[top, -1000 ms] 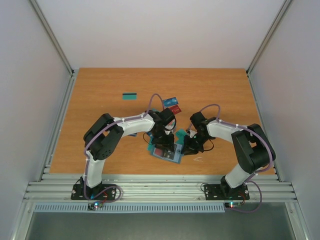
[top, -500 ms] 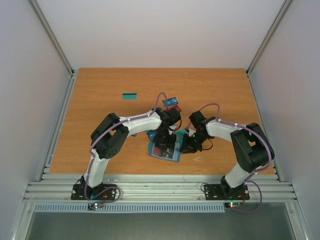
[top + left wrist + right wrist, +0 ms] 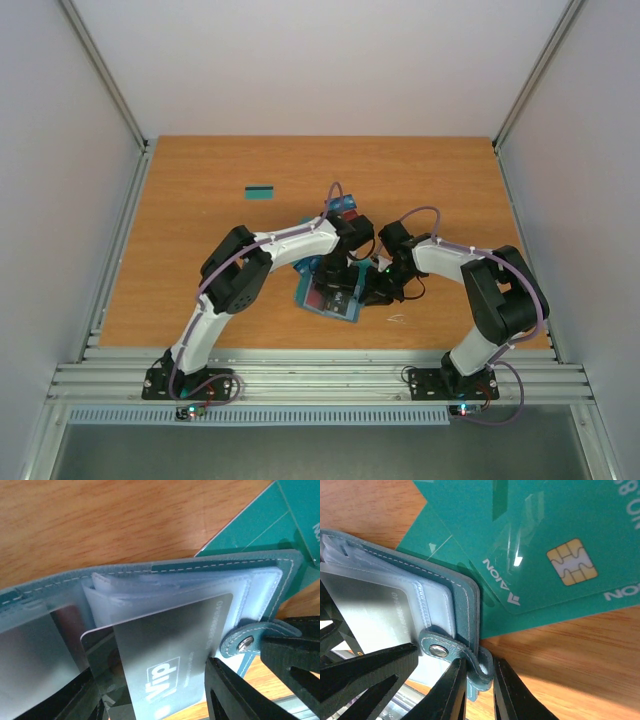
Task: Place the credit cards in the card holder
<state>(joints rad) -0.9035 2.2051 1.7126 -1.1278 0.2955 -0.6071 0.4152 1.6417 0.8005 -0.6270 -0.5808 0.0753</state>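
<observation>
The left end effector (image 3: 150, 675) has just spread its jaws off the grey plastic "Vip" card (image 3: 172, 640) — half-sleeved, seemingly delivered — in the open teal-blue folding card holder (image 3: 225, 564) near the desk's (image 3: 200, 180) middle, whose snap tab (image 3: 445, 649) the right end effector (image 3: 480, 669) pinches.

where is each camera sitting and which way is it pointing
Top external: fixed above and behind the bases, looking down on the table; the left arm and right arm show whole, meeting over the card holder.
Left wrist: on the left arm, looking close down into the open card holder at a grey card; the left gripper frames the bottom.
Right wrist: on the right arm, looking at the card holder's edge; the right gripper pinches its snap tab.
Shared: both wrist views show the snap tab.
</observation>
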